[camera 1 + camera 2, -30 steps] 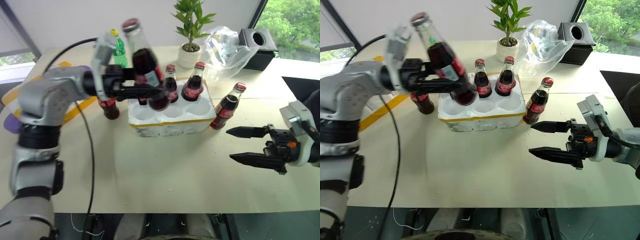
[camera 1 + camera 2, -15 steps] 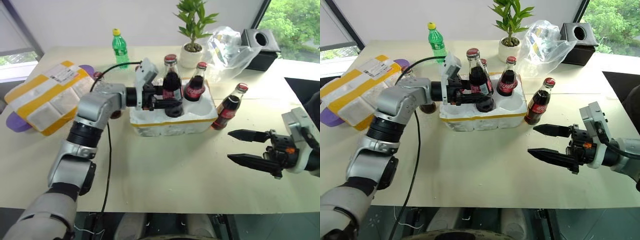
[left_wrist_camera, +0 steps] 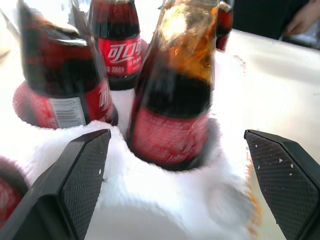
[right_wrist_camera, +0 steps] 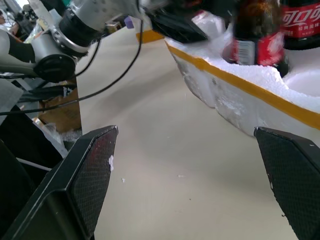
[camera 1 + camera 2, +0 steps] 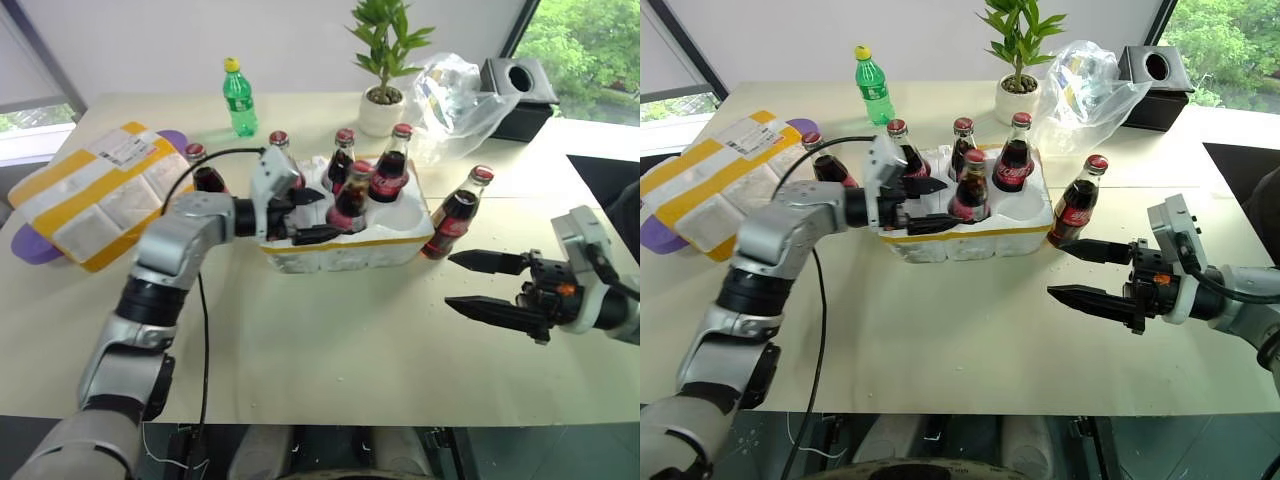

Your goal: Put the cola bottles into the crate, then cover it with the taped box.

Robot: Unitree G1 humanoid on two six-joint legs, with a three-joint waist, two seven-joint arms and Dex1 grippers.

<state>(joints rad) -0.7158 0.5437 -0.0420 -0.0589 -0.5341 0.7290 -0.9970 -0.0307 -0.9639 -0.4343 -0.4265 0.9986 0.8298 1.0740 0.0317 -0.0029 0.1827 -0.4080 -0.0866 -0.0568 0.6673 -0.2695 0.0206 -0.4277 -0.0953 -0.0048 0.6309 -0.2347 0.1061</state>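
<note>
Head views: four cola bottles (image 5: 352,198) stand in the crate (image 5: 345,245); the left gripper (image 5: 312,216) is spread beside it.
One bottle (image 5: 457,214) stands just right of the crate, another (image 5: 203,172) to its left; the taped box (image 5: 90,192) lies at far left.
Left wrist view: fingers (image 3: 75,177) flank a seated, unheld bottle.
Right wrist view: the right gripper (image 4: 192,187) is spread, empty.

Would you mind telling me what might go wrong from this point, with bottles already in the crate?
1. The bottle just placed leans in its front well; the open left pincer beside it might tip it on withdrawal.
2. The bottle right of the crate leans against its corner and may slide when grasped.
3. Another bottle stands behind the left arm, easily knocked.
</note>
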